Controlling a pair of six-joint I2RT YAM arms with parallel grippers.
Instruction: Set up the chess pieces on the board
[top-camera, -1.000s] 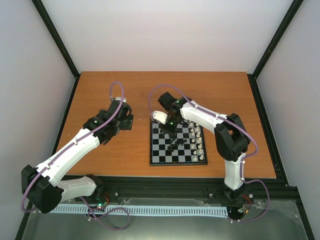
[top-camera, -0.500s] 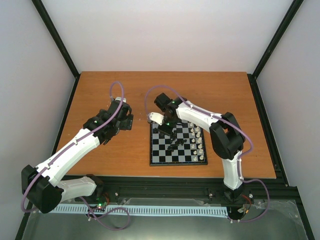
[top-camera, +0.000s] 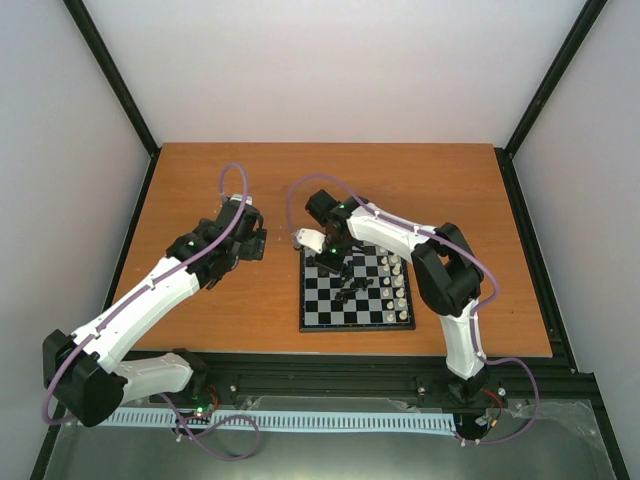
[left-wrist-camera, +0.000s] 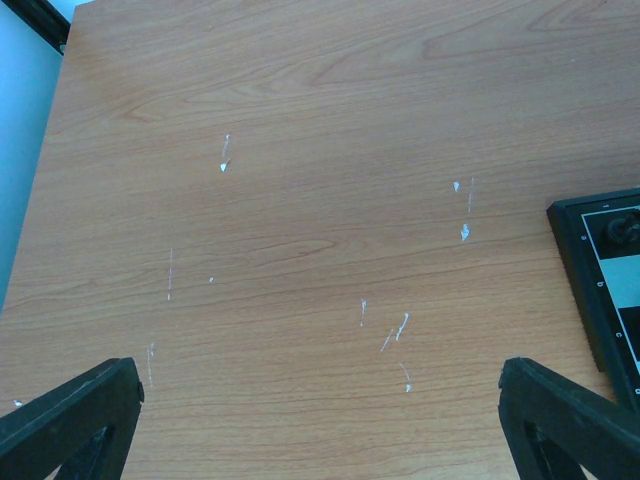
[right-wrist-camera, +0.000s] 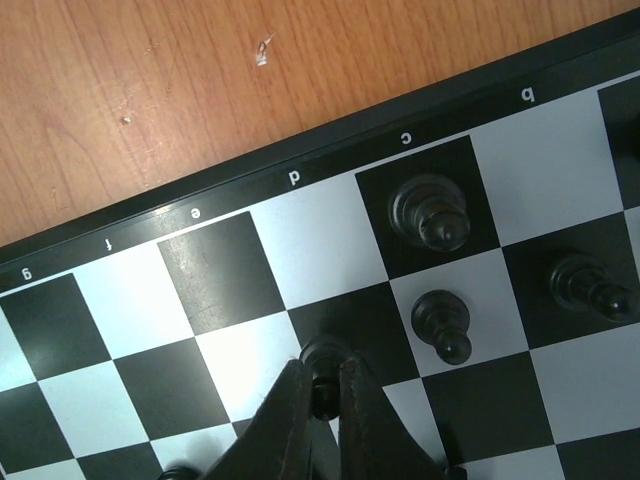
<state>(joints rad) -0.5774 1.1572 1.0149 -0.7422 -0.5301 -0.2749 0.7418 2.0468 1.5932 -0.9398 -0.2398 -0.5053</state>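
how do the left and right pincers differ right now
The left pincer is wide open and holds nothing; the right pincer is shut on a black chess piece. The left pincer hangs over bare table beside the board; the right pincer is over the board's squares. Both point down at the surface.

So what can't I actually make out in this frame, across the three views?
- Right wrist: the black piece held in the right pincer is mostly covered by the fingers; its type is unclear.
- Top external: the chess pieces are too small to identify, and the right arm covers the board's far-left corner.
- Left wrist: the frame's right edge cuts off all but one board corner.
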